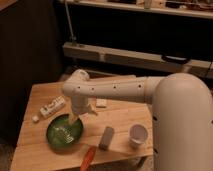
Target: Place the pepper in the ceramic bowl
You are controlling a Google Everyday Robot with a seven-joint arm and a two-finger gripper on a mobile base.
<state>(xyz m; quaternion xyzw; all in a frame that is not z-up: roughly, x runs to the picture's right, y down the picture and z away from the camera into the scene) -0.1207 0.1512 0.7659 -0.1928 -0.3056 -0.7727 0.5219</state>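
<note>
1. Table (125,116): Treat the near edge as a hazard. The pepper lies close to it, so plan a straight-down approach and avoid any sideways sweep that could push the pepper off.
2. Arm (115,89): It reaches from the right across the table, and its wrist points down at the left end. Lift it before you move it toward the near edge.
3. Bowl (55,139): The bowl sits at the left of the table with nothing visible in it. Use its centre as the drop point.
4. Gripper (75,119): It hangs over the bowl's far rim and is not at the pepper. Its grip state cannot be told from this view, so confirm it is spread wide before you descend.
5. Cup (138,135) and block (106,137): Both stand to the right of the pepper, the block just beside it. Keep your path to their left.
6. Pepper (88,157): It lies flat between the bowl and the block, touching neither. Turn the gripper across its length and grasp it at mid-body.
</note>
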